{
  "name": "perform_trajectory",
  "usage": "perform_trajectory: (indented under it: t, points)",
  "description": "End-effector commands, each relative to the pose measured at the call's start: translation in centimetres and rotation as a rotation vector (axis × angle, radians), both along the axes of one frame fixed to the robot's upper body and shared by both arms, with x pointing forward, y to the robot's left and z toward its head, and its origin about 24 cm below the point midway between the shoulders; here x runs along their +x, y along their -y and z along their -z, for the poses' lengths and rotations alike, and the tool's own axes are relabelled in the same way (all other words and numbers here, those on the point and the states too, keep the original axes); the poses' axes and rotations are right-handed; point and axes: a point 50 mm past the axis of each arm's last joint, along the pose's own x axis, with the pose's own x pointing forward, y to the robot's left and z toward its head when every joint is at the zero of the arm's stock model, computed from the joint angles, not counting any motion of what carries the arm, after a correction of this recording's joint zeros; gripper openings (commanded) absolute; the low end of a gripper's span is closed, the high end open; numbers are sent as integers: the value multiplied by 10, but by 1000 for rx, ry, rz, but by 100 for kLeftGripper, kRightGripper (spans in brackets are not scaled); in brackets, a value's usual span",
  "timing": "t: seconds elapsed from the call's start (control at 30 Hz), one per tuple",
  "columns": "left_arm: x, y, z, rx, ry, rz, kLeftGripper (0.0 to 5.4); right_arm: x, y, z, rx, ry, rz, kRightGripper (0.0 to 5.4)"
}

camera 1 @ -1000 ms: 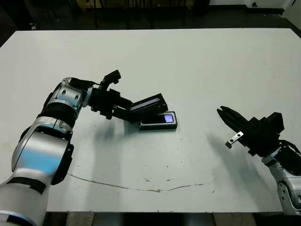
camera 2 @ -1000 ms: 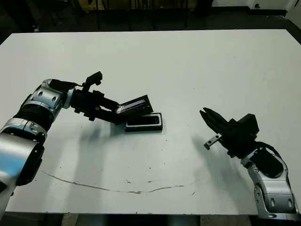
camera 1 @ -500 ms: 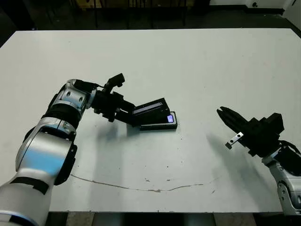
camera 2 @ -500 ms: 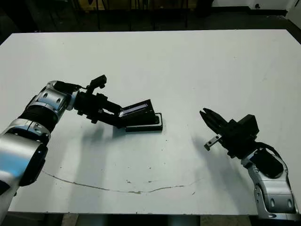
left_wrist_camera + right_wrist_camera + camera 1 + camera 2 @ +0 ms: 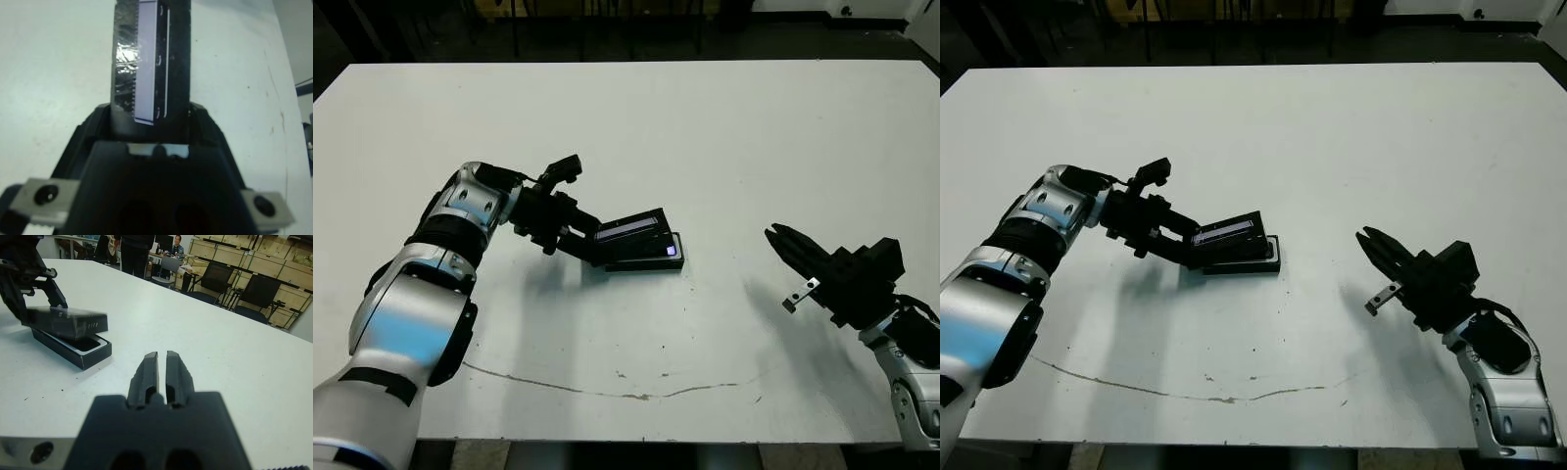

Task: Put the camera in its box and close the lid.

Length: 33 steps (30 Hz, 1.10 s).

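White desk: L gripper reaches across, clamping lid tilted over box; R gripper pinched, hovering apart.

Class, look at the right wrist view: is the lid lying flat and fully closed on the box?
No: the lid, held by the left hand, hangs tilted over the box, whose white inside shows.

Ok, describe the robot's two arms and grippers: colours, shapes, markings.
Both arms have glossy silver rounded shells with black joint bands. The left gripper and the right gripper are black, blocky bodies with two slim black fingers. A small silver bracket with a screw hole sits under the right one.
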Motion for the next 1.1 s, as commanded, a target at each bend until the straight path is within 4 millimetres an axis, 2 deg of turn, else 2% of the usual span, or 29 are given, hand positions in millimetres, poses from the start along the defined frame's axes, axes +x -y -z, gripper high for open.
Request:
perform_trajectory:
  t: [0.03, 0.63, 0.97, 1.1]
  points:
    - [-7, 1, 13, 37, -54, 28, 264, -2, 1, 3, -25, -20, 7, 0]
    - [-15, 13, 34, 92, -63, 60, 264, -3, 1, 4, -11, -40, 5, 0]
    - [-16, 35, 41, 86, -24, 52, 264, -4, 1, 5, 4, -43, 6, 0]
    - [-17, 47, 39, 83, 7, 102, 263, -5, 0, 5, 5, -42, 6, 0]
